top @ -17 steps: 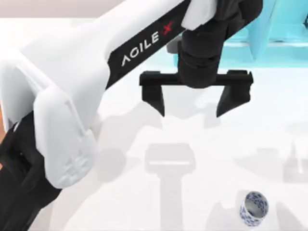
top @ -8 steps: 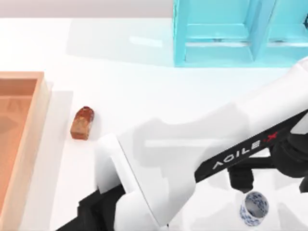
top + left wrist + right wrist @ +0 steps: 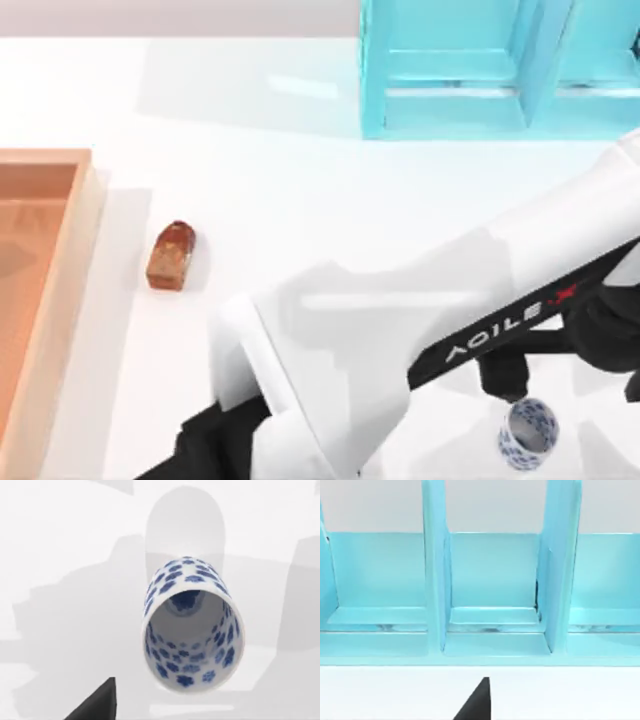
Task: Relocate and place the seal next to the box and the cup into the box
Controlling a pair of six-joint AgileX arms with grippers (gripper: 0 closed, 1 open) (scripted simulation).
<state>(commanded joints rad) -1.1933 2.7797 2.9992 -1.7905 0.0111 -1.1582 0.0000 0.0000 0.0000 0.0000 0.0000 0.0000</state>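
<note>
The cup [image 3: 527,432] stands upright at the table's lower right, mouth up, with open white table all around. The left gripper [image 3: 560,365] hangs just above it; can't tell how its fingers sit. The seal [image 3: 170,257] lies near the box [image 3: 62,275] rim, long axis running roughly along that rim.

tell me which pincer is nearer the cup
Left. The left pincer hangs just above the cup at the table's front right, the cup's open mouth right below it. The right pincer is away from it, facing the turquoise shelf.
</note>
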